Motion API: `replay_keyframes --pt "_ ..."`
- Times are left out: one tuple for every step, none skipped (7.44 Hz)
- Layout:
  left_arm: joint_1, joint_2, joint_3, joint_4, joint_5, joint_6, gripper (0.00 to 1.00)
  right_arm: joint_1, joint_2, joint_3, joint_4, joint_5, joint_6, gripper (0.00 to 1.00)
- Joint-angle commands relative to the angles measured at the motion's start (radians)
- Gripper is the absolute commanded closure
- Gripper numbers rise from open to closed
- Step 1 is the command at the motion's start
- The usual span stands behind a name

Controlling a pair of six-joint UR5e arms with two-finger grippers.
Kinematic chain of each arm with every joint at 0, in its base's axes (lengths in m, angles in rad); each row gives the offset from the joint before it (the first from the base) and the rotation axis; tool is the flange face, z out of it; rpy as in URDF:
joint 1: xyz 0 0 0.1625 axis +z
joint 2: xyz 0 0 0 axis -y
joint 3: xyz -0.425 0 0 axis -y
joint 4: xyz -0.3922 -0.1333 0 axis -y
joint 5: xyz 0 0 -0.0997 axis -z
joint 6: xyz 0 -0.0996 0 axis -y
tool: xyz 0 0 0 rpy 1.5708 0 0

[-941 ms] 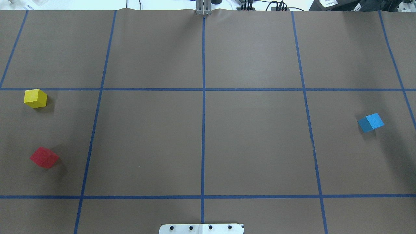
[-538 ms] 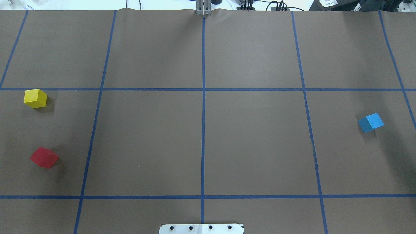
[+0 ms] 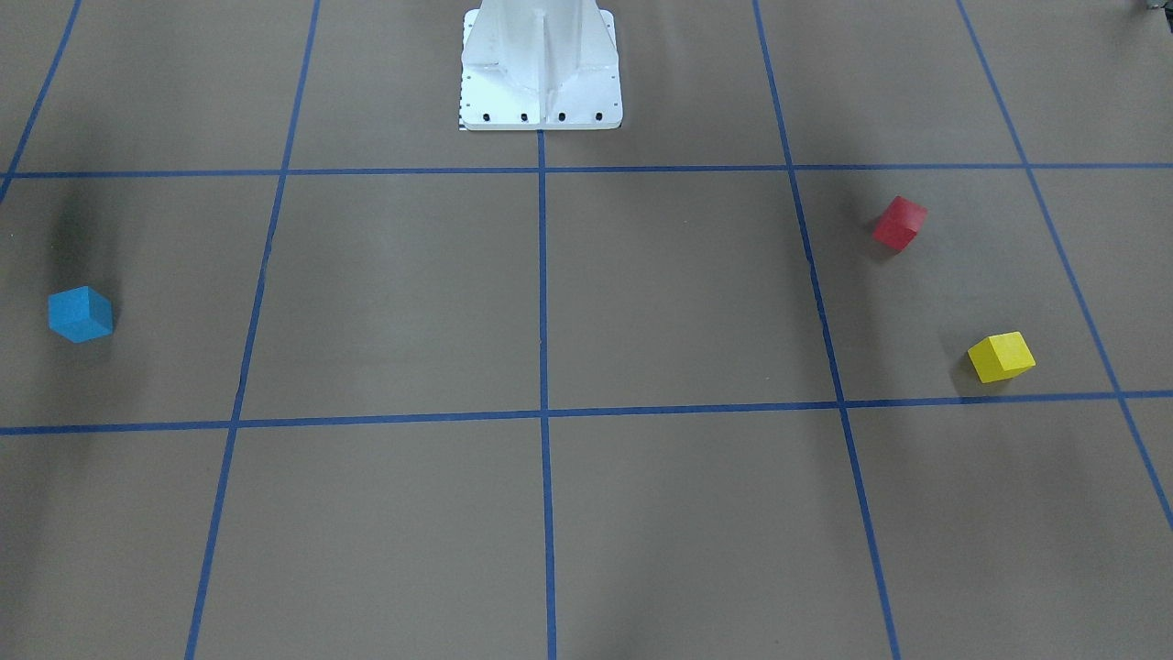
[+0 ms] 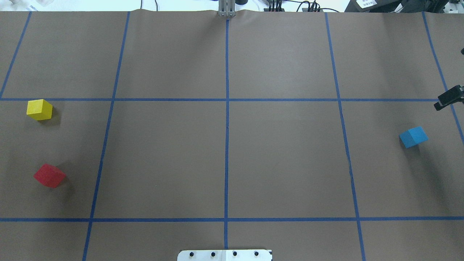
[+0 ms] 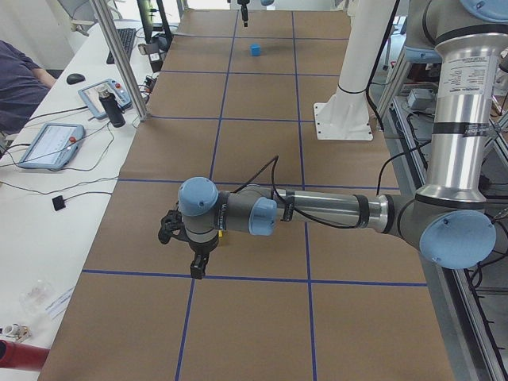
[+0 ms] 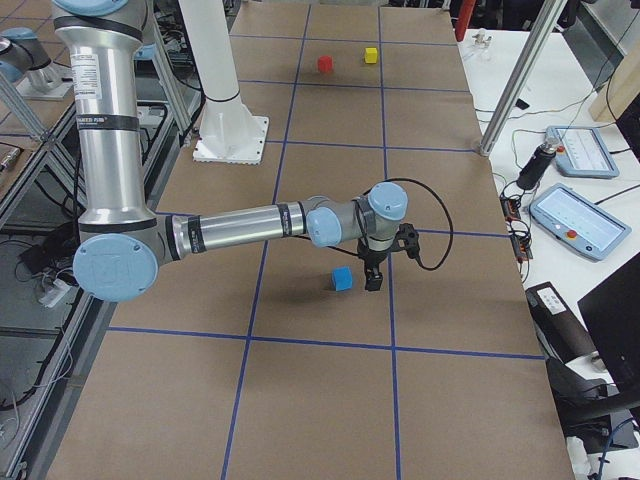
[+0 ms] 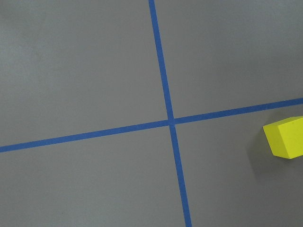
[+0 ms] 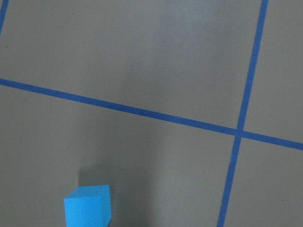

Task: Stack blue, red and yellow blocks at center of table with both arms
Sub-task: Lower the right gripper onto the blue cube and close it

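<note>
The three blocks lie apart on the brown table [image 4: 282,156]. The yellow block [image 4: 39,109] and the red block [image 4: 49,175] are at the far left, and the blue block [image 4: 413,136] is at the far right. In the exterior left view my left gripper [image 5: 197,270] hangs over the yellow block [image 5: 224,236], which is mostly hidden; the gripper is open. The left wrist view catches the yellow block [image 7: 285,137] at its right edge. My right gripper [image 6: 373,282] hovers just beside the blue block [image 6: 342,279]; it is open. A black tip of the right arm [image 4: 449,98] shows at the overhead's edge.
The white pedestal base [image 3: 541,92] stands at the robot's side of the table. Along the far edge runs a white desk with teach pendants [image 6: 580,215] and metal posts [image 5: 119,55]. A seated person [image 5: 17,87] is at that desk.
A black tip of the right arm has come into the overhead view at its right edge, above the blue block. None of the blocks has moved.
</note>
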Motion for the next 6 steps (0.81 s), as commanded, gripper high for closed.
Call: replay_keyframes --pt "-0.001 -0.001 -0.001 -0.006 0.0 0.0 0.0 -0.073 -0.019 0.001 0.087 -0.011 0.077 0.01" --pt "-0.001 -0.001 -0.002 -0.007 -0.002 0.0 0.0 -0.111 -0.046 -0.01 0.113 -0.017 0.09 0.01" --pt "0.001 -0.001 -0.001 -0.007 -0.002 0.0 0.0 -0.137 -0.049 -0.039 0.141 -0.041 0.091 0.01" --pt "-0.001 -0.002 -0.001 -0.007 -0.002 0.0 0.0 -0.161 -0.051 -0.045 0.145 -0.042 0.091 0.01" --pt "-0.001 -0.004 -0.005 -0.007 -0.002 0.0 0.0 -0.18 -0.051 -0.047 0.145 -0.042 0.091 0.01" --pt "0.001 -0.004 -0.01 -0.006 0.0 0.0 0.0 -0.185 -0.051 -0.048 0.145 -0.04 0.091 0.01"
